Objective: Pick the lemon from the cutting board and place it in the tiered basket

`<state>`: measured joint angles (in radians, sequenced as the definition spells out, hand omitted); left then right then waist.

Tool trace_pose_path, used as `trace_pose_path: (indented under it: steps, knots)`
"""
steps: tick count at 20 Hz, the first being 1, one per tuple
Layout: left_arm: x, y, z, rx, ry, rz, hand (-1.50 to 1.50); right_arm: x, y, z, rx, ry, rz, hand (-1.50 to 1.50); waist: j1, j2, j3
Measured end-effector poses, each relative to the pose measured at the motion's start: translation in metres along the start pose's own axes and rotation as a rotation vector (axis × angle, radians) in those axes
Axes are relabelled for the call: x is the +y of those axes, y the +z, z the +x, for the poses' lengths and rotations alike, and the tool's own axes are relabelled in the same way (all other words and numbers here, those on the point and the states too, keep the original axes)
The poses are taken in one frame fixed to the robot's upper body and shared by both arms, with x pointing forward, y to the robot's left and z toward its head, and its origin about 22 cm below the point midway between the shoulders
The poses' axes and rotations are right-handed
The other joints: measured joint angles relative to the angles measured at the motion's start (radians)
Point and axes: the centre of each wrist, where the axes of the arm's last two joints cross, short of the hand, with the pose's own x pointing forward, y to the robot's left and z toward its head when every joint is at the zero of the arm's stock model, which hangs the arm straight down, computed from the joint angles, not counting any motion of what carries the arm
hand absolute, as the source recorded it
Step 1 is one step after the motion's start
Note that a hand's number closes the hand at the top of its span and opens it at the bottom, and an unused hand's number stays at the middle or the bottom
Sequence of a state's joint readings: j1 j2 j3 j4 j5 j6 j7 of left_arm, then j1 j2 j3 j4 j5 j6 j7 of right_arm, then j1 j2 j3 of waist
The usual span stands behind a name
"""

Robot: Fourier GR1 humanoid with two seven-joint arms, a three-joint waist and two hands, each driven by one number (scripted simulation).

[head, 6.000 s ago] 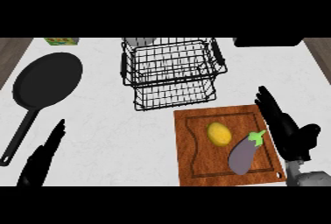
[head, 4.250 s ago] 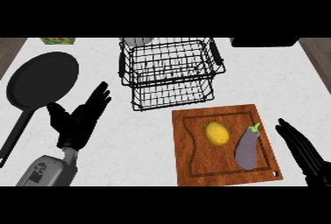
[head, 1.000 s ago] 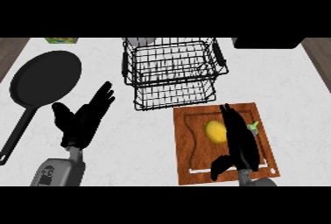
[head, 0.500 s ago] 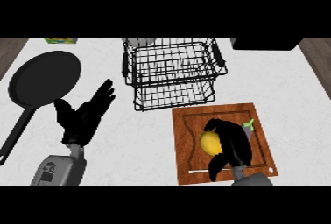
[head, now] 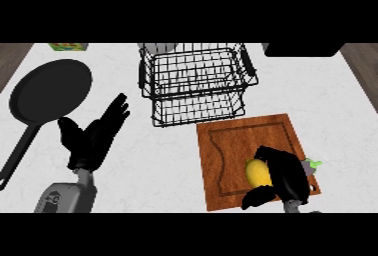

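**Right hand curled on the lemon at the cutting board**

White marbled counter [head: 325, 100] carries everything, and the wooden cutting board [head: 236, 145] serves as the landmark. On the board's near right part lies the yellow lemon [head: 256, 171], with the right hand [head: 284, 175] bent over it from the right, fingers curled against the fruit; whether it is off the wood cannot be told. Just right of that hand, at the board's right edge, a small green and grey bit of another vegetable [head: 311, 165] shows, mostly hidden. Beyond the board's far left corner stands the black wire tiered basket [head: 196, 82]. Well to the board's left the left hand [head: 92, 140] is held open, fingers straight, holding nothing. Farther left lies a black frying pan [head: 48, 95].
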<state>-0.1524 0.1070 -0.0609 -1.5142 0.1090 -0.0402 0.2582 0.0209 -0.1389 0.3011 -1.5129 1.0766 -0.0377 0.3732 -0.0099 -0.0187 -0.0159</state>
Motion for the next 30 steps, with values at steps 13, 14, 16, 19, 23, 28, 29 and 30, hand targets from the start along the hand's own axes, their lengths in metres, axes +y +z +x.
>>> trace_pose_path:
  steps: [13,14,16,19,23,28,29,30]
  knots:
    - [0.007,0.000,-0.002,0.002,0.002,0.005,0.00,-0.104,0.084,0.039,0.056,-0.259,-0.160,1.50,-0.005,0.013,0.014]
    - [0.009,0.002,-0.002,0.001,0.005,0.006,0.00,-0.115,0.090,0.041,0.044,-0.274,-0.191,1.50,-0.002,0.013,0.014]
    - [0.007,0.002,-0.001,0.001,0.002,0.005,0.00,-0.137,0.104,0.050,0.017,-0.300,-0.254,1.50,-0.001,0.013,0.014]
    - [0.007,0.002,-0.002,0.002,0.001,-0.003,0.00,-0.153,0.104,0.063,-0.008,-0.279,-0.279,1.50,0.003,0.014,0.014]
    - [0.004,0.001,-0.004,-0.001,0.003,-0.008,0.00,-0.176,0.102,0.079,-0.037,-0.258,-0.334,1.50,0.003,0.014,0.014]
    - [0.001,0.000,0.000,0.000,-0.003,-0.014,0.00,-0.216,0.098,0.105,-0.124,-0.254,-0.460,1.50,0.011,0.015,0.014]
    - [0.000,-0.001,0.000,0.000,-0.001,-0.015,0.00,-0.225,0.098,0.110,-0.140,-0.252,-0.482,1.50,0.011,0.015,0.014]
    - [0.000,-0.003,0.002,0.001,-0.003,-0.013,0.00,-0.233,0.097,0.116,-0.157,-0.253,-0.495,1.50,0.011,0.015,0.014]
